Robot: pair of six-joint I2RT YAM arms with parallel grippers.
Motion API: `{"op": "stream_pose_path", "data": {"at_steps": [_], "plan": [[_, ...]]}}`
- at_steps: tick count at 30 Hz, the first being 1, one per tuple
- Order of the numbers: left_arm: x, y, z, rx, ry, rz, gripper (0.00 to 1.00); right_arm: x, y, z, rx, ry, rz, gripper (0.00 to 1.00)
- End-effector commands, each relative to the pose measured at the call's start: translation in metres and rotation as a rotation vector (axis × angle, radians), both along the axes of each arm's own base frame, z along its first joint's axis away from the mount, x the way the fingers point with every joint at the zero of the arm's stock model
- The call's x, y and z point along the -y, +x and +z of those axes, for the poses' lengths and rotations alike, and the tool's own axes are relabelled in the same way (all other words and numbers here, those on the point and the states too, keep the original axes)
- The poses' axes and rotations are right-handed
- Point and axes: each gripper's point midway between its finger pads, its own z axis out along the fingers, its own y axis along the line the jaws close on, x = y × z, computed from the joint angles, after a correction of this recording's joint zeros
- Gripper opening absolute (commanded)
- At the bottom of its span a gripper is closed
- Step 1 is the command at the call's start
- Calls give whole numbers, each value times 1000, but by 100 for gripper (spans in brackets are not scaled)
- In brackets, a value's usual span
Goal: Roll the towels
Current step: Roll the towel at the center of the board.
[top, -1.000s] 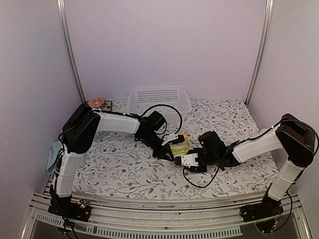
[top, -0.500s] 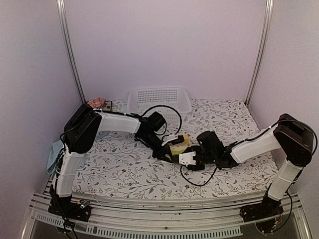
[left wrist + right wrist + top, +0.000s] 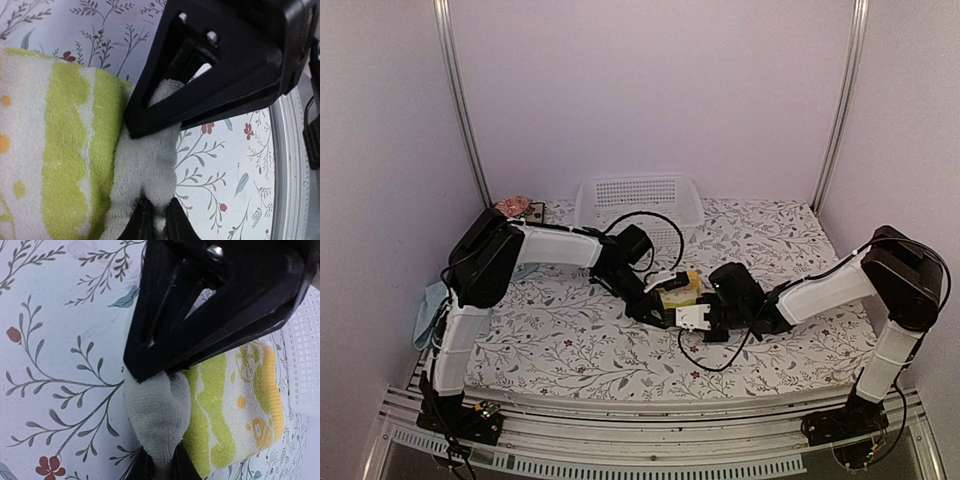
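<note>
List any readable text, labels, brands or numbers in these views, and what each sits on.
None legible in any view.
yellow-green towel: printed stripes and dots only, no lettering.
white basket: plain perforated wall, no label showing.
floral table cover: plant print only.
small dark item at the back left: too small to read, if it carries anything.

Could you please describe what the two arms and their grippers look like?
The left arm and right arm both have white link covers between bulky black joints. The left gripper and right gripper each carry black triangular fingers with open cut-outs and small screws. A loose black cable loops beside each arm.
</note>
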Motion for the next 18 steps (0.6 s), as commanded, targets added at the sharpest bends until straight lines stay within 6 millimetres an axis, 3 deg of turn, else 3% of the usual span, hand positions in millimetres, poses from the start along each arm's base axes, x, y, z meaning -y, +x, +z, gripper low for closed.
{"op": "stream_pose_path", "data": {"at_steps": [1,8,18], "plan": [[-30,-11,-40,-68,160,26,16,-2,-6,-12,-96,-12,-29,7],[-37,6,-20,102,149,80,25,2,-18,-15,-220,-3,-51,5],[-53,18,5,291,110,160,28,1,-16,-10,-389,28,-88,5]]}}
